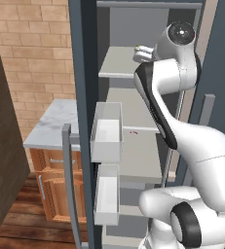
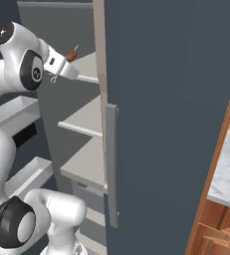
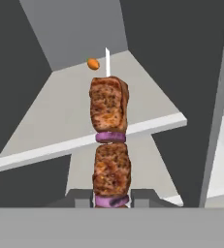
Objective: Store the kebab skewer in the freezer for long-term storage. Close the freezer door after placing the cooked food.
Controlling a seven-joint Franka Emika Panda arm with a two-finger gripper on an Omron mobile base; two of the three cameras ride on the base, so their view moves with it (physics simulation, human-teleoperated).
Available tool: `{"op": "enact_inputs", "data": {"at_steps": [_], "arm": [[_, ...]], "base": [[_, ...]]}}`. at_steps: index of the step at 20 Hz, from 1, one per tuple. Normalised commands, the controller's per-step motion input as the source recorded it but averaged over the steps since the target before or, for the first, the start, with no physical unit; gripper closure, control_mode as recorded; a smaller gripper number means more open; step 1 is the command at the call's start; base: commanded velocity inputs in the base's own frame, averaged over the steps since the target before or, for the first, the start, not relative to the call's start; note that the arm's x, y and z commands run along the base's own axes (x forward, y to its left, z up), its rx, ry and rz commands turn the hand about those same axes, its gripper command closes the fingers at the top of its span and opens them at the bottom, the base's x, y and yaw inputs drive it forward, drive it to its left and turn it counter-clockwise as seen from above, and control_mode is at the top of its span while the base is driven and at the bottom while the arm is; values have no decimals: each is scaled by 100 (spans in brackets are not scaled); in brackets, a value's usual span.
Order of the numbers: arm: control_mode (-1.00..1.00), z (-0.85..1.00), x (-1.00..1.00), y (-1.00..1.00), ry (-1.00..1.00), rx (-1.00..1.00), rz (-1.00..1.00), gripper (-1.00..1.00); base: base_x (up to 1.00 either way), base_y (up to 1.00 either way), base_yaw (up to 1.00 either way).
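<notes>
My gripper (image 3: pixel 111 197) is shut on the lower end of the kebab skewer (image 3: pixel 110 140), which has browned meat chunks, purple slices and a white stick tip. In the right base view the gripper (image 2: pixel 68 59) holds the skewer (image 2: pixel 72 53) just above the front of the freezer's upper shelf (image 2: pixel 88 67). From the left base the hand (image 1: pixel 140 52) reaches over that same shelf (image 1: pixel 115 64). The freezer (image 1: pixel 133 121) stands open. Its freezer door (image 1: pixel 80 73) is swung out to the left, with its white bins (image 1: pixel 107 132) facing inward.
A small orange ball of food (image 3: pixel 93 63) lies near the back of the upper shelf (image 3: pixel 55 126). Lower shelves (image 2: pixel 89 119) sit beneath. The other grey door (image 2: pixel 171 124) with its handle (image 2: pixel 111 164) is to the right. A marble counter (image 1: pixel 55 121) over wooden cabinets is at left.
</notes>
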Motion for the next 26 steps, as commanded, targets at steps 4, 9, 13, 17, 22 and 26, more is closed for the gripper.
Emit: {"op": "enact_inputs", "data": {"at_steps": [4,9,13,17,22,26], "arm": [[-100,0,67,0,13,0,0,100],[-100,0,48,0,5,-1,0,100],[-100,-3,28,0,0,0,0,100],[-100,-11,37,0,0,0,2,100],[-100,-2,33,0,0,-1,3,100],[-100,-1,34,0,0,-1,3,100]], "base": [[0,0,0],[0,0,0],[0,0,0],[0,0,0],[0,0,0],[0,0,0]]}}
